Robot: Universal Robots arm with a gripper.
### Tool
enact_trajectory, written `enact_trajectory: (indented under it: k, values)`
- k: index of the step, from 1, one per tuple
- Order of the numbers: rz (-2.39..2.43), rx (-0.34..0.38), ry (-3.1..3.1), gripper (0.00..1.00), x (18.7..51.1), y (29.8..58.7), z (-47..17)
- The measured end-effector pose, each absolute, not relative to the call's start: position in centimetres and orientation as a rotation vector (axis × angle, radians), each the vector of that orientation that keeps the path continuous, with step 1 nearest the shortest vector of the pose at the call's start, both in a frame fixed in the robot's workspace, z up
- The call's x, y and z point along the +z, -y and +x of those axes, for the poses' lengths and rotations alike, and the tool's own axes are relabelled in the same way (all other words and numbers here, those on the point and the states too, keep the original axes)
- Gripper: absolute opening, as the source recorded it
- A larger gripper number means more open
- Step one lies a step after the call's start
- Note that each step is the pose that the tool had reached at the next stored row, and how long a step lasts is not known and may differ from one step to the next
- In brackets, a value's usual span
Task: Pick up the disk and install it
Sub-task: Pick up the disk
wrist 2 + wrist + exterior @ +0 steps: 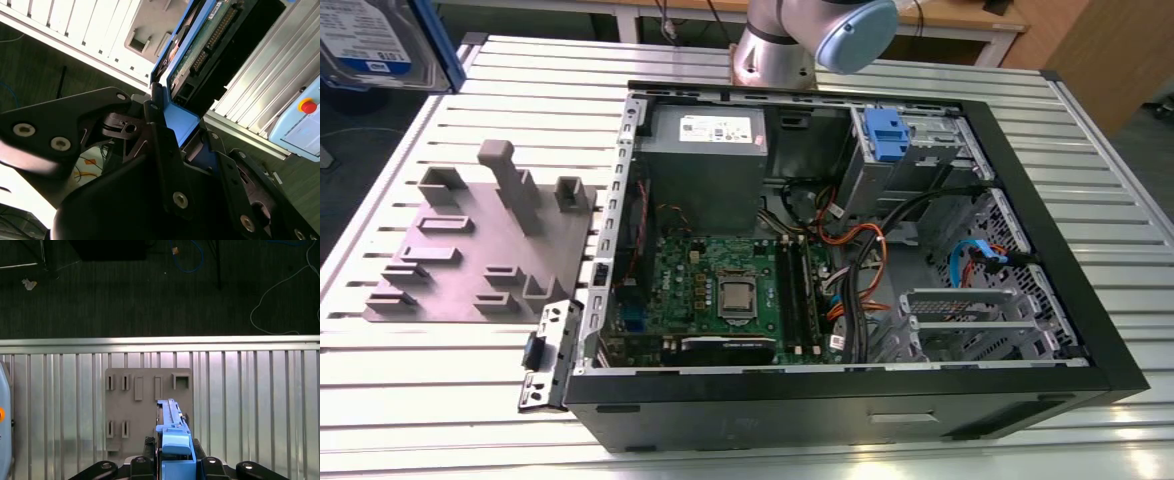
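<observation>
The disk (371, 42) hangs high at the exterior view's far left, off the table's corner, its white-and-blue label and blue carrier frame showing. In the second wrist view my gripper (185, 129) is shut on the blue frame of the disk (200, 40), whose green circuit board faces the camera. The first wrist view shows the disk (172, 426) edge-on between the black fingers (142, 462), above the grey fixture plate (145, 410). The open computer case (1067, 235) lies on the table, with a blue-latched drive bay (887, 135) at its far right corner.
The grey power supply (707, 130) sits in the case's far left corner, and cables cross the middle over the motherboard (720, 290). The grey fixture plate (467, 250) with upright pegs lies left of the case on the slatted table (427, 380). A pendant with a red button (302, 117) rests nearby.
</observation>
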State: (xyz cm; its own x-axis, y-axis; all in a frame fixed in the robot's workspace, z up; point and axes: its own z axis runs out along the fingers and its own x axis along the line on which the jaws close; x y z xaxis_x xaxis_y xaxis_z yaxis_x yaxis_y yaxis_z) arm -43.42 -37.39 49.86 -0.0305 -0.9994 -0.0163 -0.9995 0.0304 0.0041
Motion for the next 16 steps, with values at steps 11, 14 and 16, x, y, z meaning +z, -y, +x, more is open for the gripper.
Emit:
enact_trajectory:
  k: [11,14,16]
  values:
    - [-2.181,0.022,-2.249,0.37,49.86,37.39,-42.82]
    - [-2.181,0.022,-2.249,0.37,49.86,37.39,-42.70]
    - [-2.181,0.022,-2.249,0.37,49.86,37.39,-42.62]
